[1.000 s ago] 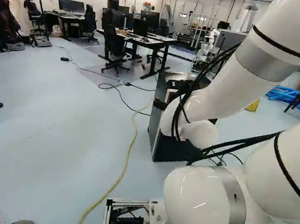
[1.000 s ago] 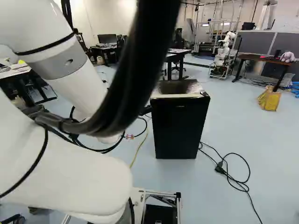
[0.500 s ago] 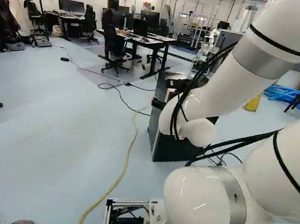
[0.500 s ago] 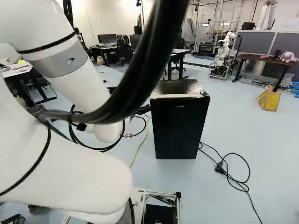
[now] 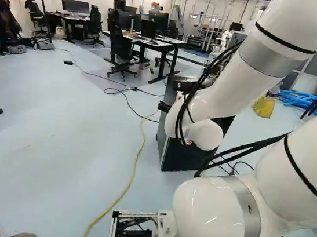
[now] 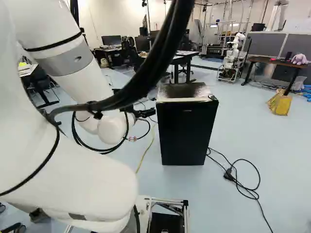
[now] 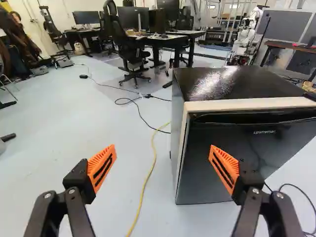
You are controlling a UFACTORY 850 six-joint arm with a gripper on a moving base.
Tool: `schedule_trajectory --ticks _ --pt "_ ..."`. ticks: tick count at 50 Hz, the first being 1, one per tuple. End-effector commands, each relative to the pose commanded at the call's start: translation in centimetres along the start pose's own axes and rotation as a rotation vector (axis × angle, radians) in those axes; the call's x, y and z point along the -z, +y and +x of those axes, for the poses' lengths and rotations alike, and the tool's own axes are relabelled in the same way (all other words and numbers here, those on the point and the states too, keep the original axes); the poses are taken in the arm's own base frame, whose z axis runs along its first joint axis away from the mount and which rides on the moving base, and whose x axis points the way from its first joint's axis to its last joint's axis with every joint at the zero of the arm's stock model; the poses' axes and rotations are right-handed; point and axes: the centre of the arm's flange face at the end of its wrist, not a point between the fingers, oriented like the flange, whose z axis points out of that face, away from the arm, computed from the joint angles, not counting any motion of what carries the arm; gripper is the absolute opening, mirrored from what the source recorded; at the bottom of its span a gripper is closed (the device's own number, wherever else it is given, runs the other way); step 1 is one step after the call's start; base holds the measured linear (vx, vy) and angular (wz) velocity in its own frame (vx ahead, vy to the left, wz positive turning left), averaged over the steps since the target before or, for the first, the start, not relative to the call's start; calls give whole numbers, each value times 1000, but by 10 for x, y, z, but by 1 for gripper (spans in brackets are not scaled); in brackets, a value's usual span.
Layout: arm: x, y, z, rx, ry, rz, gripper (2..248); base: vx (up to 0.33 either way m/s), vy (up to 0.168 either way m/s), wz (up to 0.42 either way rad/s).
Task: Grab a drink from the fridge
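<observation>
Gripper released; fridge shut, drink not in sight

Finding one: the two fingers stand wide apart, with floor, a yellow cable and the fridge's side and front edge showing between their orange pads, and nothing is grasped. One pad lines up over the near face of the door; the other lines up over bare floor beyond the fridge's side.

Finding two: the fridge stands upright on the floor, its long axis vertical. It lies ahead of the gripper and off to one side, so that its upright front edge falls between the line of the fingers, nearer the door-side one. In the right base view the gripper shows just beside the upper left corner of the fridge; whether it touches cannot be told. The single white arm reaches in from that same side.

Assessment: the drink is presumably inside, and the task is judged to be at its opening stage. The coming move likely calls for bringing a fingertip to that front edge and drawing the door outward. A poor approach could slip off the smooth face or push the fridge instead
</observation>
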Motion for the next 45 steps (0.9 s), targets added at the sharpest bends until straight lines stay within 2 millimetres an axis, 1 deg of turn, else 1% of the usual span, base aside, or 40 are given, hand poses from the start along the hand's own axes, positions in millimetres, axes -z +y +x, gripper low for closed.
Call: schedule_trajectory --ticks 34,45 --pt "-20 -15 9 -63 -10 -39 247 0 0 0" --pt "-32 -20 6 -85 -32 -63 247 0 0 0"
